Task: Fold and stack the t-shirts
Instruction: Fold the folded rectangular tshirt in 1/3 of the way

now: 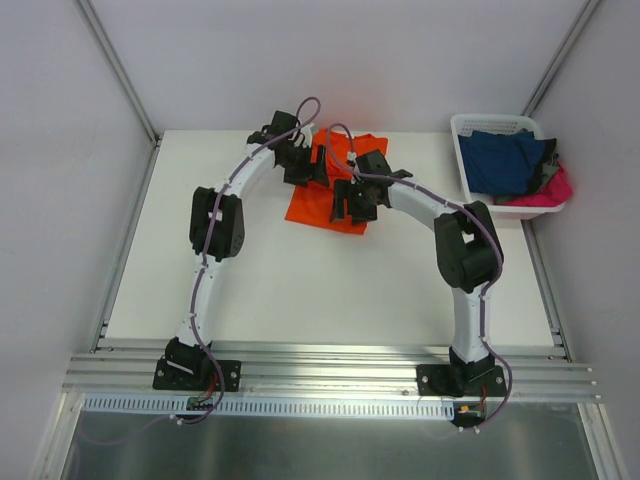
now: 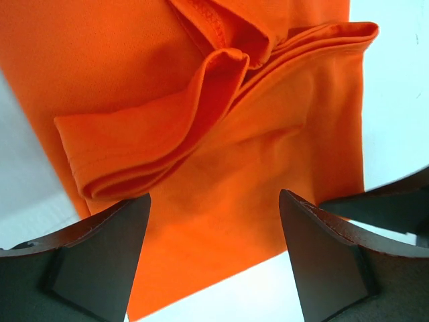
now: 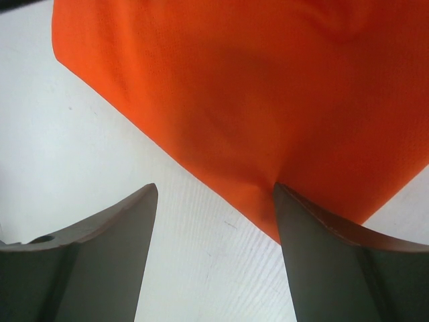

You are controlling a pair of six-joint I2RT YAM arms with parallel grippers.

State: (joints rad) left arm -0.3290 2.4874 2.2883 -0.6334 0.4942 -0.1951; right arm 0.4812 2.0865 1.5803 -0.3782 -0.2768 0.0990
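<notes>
The white bench (image 1: 300, 290) stands between pale walls (image 1: 60, 150). At its far right corner a basket (image 1: 468, 128) holds a navy shirt (image 1: 505, 160) and a half-buried pink shirt (image 1: 555, 190). The orange shirt (image 1: 312, 207) lies far middle, partly folded, with much of it hidden under the arms (image 1: 215, 225). The left hand (image 2: 214, 201) and right hand (image 3: 214, 194) hang over it, fingers apart, gripping nothing.
</notes>
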